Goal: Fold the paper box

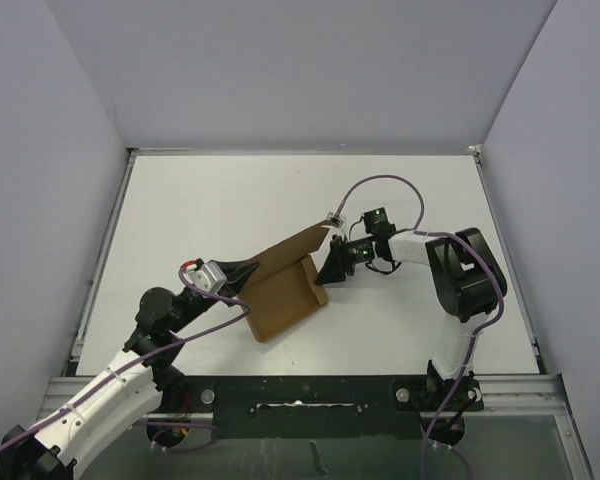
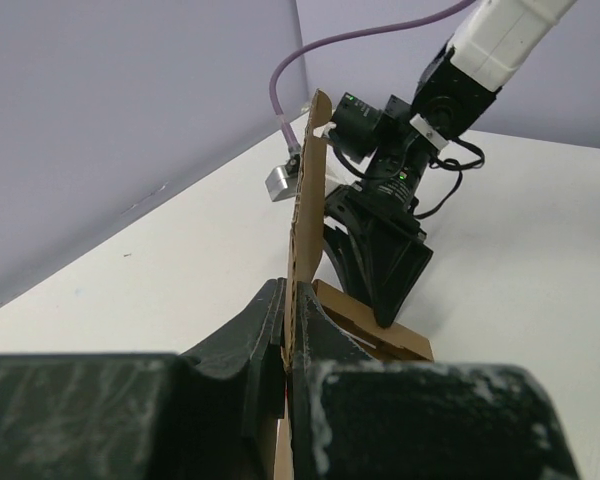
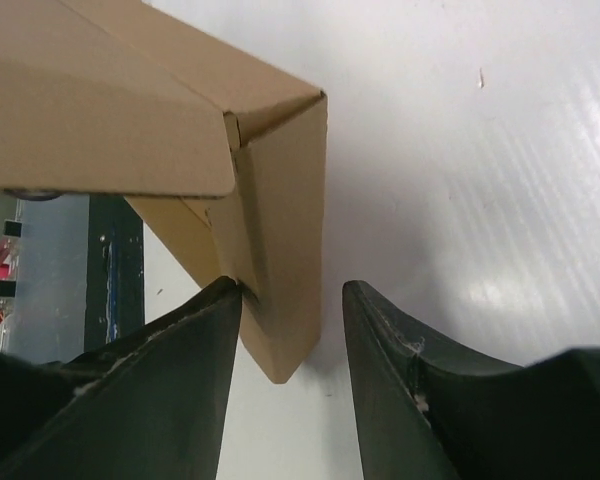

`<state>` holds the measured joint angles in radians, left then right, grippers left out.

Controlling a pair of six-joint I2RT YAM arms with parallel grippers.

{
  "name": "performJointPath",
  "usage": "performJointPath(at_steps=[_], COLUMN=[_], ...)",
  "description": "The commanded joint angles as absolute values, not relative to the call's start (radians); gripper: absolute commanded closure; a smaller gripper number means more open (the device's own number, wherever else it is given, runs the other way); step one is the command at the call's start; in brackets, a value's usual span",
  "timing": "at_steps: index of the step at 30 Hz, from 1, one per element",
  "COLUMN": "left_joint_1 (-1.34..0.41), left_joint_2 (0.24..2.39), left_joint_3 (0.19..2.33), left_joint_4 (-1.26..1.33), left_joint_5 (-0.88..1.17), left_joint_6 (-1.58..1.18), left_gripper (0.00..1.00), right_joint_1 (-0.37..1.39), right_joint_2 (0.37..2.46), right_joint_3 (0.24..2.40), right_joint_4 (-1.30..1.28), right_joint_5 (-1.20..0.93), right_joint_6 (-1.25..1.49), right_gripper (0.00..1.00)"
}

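Observation:
The paper box [image 1: 285, 290] is brown cardboard, partly folded, lying in the middle of the table with one panel [image 2: 306, 190] standing upright. My left gripper [image 1: 248, 272] is at the box's left side, shut on the raised left end of that panel [image 2: 288, 335]. At the box's right end is my right gripper [image 1: 328, 268], open. In the right wrist view a folded corner of the box [image 3: 280, 200] sits between its fingers [image 3: 290, 290]. The left finger [image 3: 195, 340] touches the cardboard, and a gap separates the right finger [image 3: 390, 340] from it.
Grey walls enclose the white table [image 1: 230, 200] on three sides. A purple cable [image 1: 385, 182] loops above the right arm, and another runs along the left arm. A metal rail [image 1: 310, 395] lines the near edge by the arm bases.

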<state>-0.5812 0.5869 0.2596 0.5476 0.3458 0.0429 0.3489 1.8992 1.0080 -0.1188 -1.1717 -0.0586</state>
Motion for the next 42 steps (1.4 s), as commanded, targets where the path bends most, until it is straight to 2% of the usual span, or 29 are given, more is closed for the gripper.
performJointPath(at_steps=[1, 7, 16, 24, 27, 32, 36, 39, 41, 42], left_joint_1=[-0.584, -0.584, -0.584, -0.584, -0.584, -0.584, -0.586, -0.586, -0.586, -0.586], left_joint_2=[0.560, 0.553, 0.547, 0.520, 0.521, 0.514, 0.478, 0.449, 0.441, 0.441], left_joint_3=[0.282, 0.273, 0.249, 0.218, 0.215, 0.208, 0.184, 0.154, 0.142, 0.141], left_joint_4=[0.599, 0.607, 0.621, 0.608, 0.606, 0.594, 0.531, 0.514, 0.499, 0.490], left_joint_5=[0.324, 0.314, 0.298, 0.276, 0.272, 0.189, 0.067, 0.018, 0.000, -0.005], left_joint_6=[0.037, 0.021, -0.024, -0.047, -0.057, -0.145, -0.297, -0.366, -0.389, -0.394], left_gripper=[1.00, 1.00, 1.00, 1.00, 1.00, 1.00, 1.00, 0.99, 0.88, 0.85], right_joint_1=[0.368, 0.384, 0.448, 0.474, 0.489, 0.512, 0.515, 0.524, 0.534, 0.536], right_joint_2=[1.794, 1.767, 1.751, 1.764, 1.753, 1.741, 1.735, 1.741, 1.756, 1.767], right_joint_3=[0.915, 0.876, 0.877, 0.884, 0.888, 0.950, 1.016, 1.052, 1.076, 1.085], right_joint_4=[0.166, 0.242, 0.253, 0.266, 0.246, 0.099, -0.033, -0.114, -0.152, -0.170], right_joint_5=[-1.108, -0.990, -0.843, -0.781, -0.741, -0.592, -0.505, -0.453, -0.406, -0.399], right_joint_6=[0.061, 0.092, 0.075, 0.040, 0.010, -0.067, -0.112, -0.133, -0.147, -0.149], right_gripper=[0.57, 0.63, 0.63, 0.67, 0.71, 0.93, 0.99, 1.00, 1.00, 1.00])
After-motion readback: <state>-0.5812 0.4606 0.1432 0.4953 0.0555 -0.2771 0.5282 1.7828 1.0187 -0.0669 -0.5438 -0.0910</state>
